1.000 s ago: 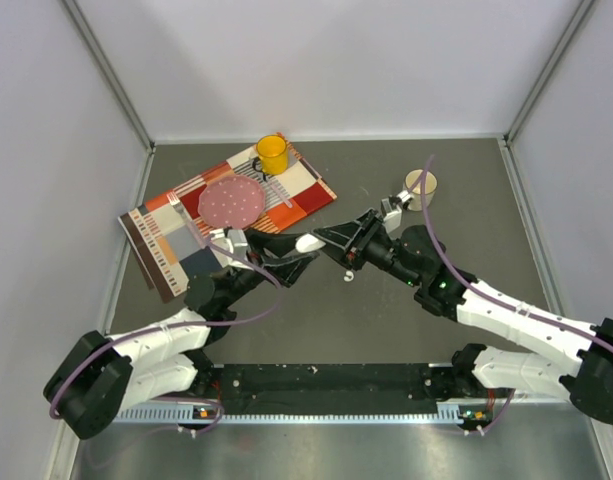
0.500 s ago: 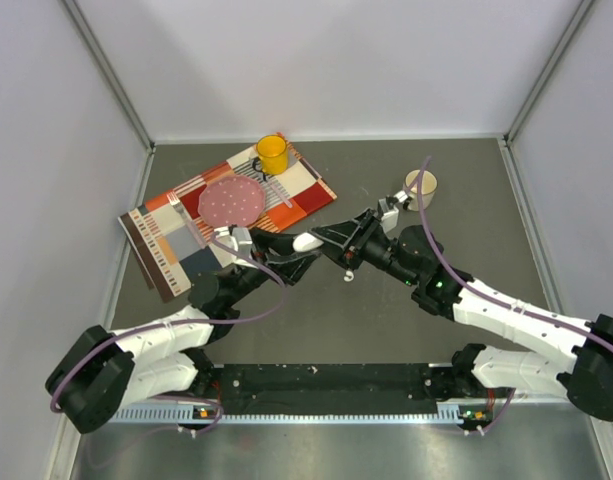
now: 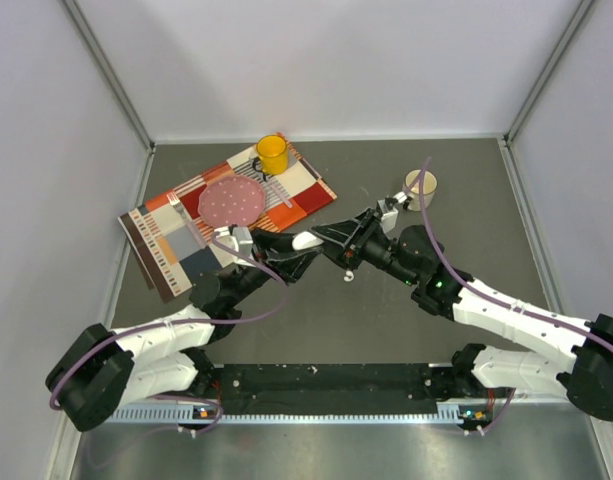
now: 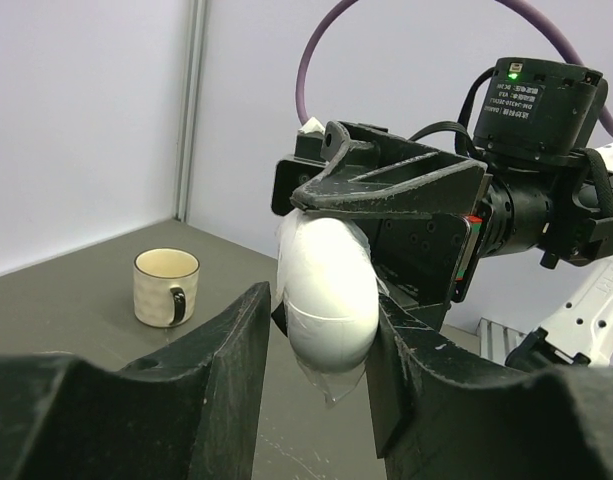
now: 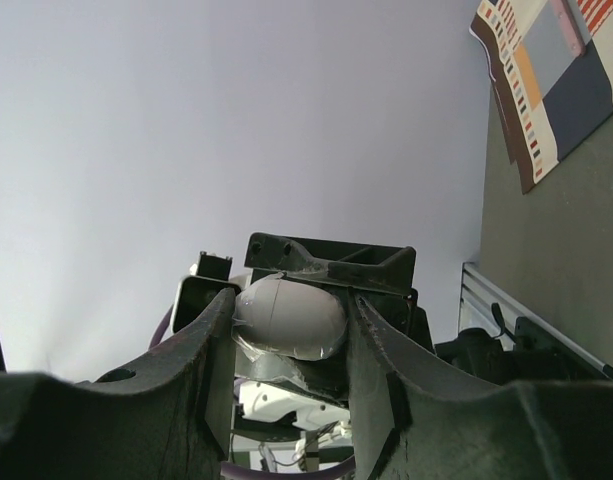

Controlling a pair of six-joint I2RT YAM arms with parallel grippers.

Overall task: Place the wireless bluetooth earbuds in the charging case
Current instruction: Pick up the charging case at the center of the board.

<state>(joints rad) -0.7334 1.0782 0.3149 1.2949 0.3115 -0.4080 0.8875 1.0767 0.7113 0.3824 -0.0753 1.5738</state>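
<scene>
The white oval charging case (image 3: 306, 241) hangs in the air over the middle of the table, where both grippers meet. My right gripper (image 3: 322, 238) is shut on it, and in the right wrist view the case (image 5: 289, 315) sits pinched between its fingers (image 5: 211, 350). My left gripper (image 3: 302, 252) comes from the opposite side. In the left wrist view both its fingers (image 4: 411, 370) press against the sides of the case (image 4: 326, 290). Clear film hangs from the closed case. One of the wireless bluetooth earbuds lies on the table.
A beige cup (image 3: 420, 183) stands at the back right, also seen in the left wrist view (image 4: 167, 287). At the back left a patterned cloth (image 3: 171, 250) carries a pink plate (image 3: 231, 202) and a yellow mug (image 3: 272, 153). The white earbud lies under the right gripper.
My left gripper's fingers have narrowed onto the case, and that arm has edged slightly forward. The right gripper has kept its hold and barely moved.
</scene>
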